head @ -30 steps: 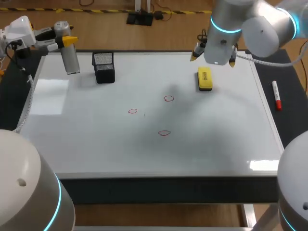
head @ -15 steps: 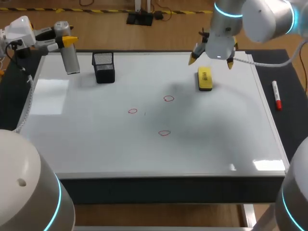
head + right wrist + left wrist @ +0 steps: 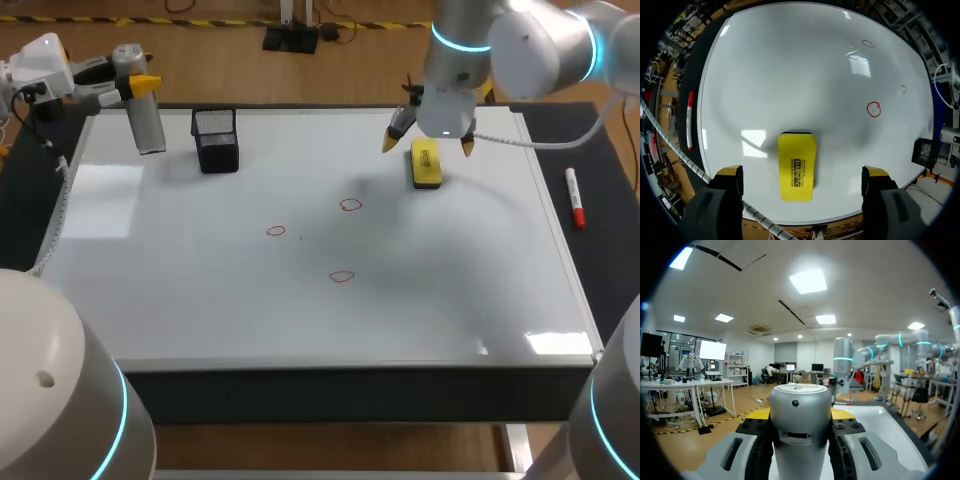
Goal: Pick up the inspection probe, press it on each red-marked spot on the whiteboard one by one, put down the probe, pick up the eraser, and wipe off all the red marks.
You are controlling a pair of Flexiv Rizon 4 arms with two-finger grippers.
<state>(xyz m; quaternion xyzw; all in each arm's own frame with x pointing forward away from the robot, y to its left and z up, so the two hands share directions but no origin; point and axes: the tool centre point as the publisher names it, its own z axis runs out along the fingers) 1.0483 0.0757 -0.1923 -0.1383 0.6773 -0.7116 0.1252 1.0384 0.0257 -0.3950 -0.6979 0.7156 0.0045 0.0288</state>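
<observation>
My left gripper (image 3: 140, 88) hangs over the whiteboard's (image 3: 200, 300) far left corner, shut on the silver cylindrical inspection probe (image 3: 142, 112), which points down clear of the board. In the left wrist view the probe (image 3: 800, 420) fills the gap between both finger pads (image 3: 758, 440). Three red marks (image 3: 276, 231) (image 3: 350, 205) (image 3: 342, 276) lie mid-board. The yellow eraser (image 3: 427, 165) lies flat at the far right. My right gripper (image 3: 428, 146) hovers just above it, wide open. In the right wrist view the eraser (image 3: 797, 166) lies lengthwise between the spread yellow tips of my right gripper (image 3: 802, 172), touching neither.
A black mesh cup (image 3: 216, 140) stands at the far left of the board, beside the probe. A red marker (image 3: 575, 198) lies on the dark table off the board's right edge; the right wrist view shows the marker (image 3: 689, 120) too.
My right gripper has come down and a little leftward over the eraser, still wide open. The left arm and probe have not moved.
</observation>
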